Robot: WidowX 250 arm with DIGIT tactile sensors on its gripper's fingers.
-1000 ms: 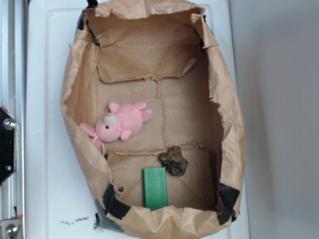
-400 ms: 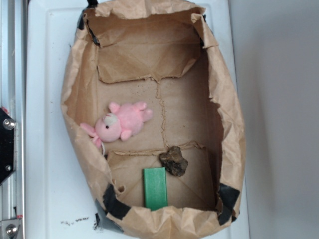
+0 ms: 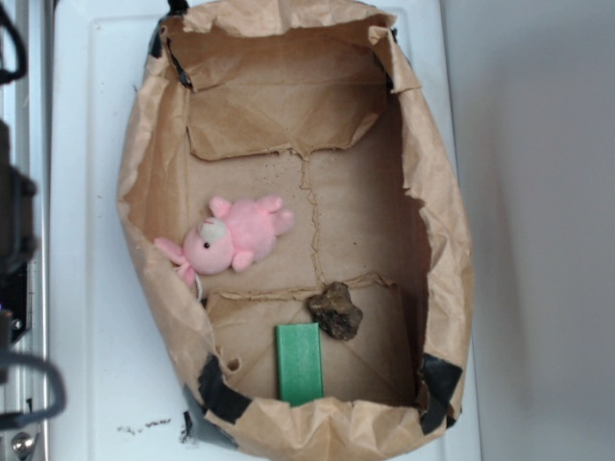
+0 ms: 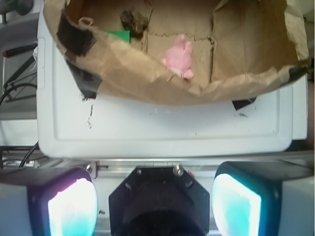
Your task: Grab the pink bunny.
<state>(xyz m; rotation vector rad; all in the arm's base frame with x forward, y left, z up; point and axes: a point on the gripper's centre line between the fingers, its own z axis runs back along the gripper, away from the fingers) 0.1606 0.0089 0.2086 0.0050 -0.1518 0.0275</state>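
Note:
The pink bunny lies on its side on the floor of a brown paper-lined box, near the left wall, with its head towards the lower left. It also shows in the wrist view, just behind the box's near paper wall. My gripper is open and empty, with its two fingers wide apart. It is outside the box, over the metal rail beside the white platform, well short of the bunny. In the exterior view my arm is only a dark blur at the left edge.
The paper box has tall crumpled walls with black tape at the corners. Inside it are a green block and a dark brown rock-like lump, both towards the front. The box stands on a white platform.
A dark, blurred part of my arm has come into the left edge of the exterior view. The bunny, the block and the lump have not moved.

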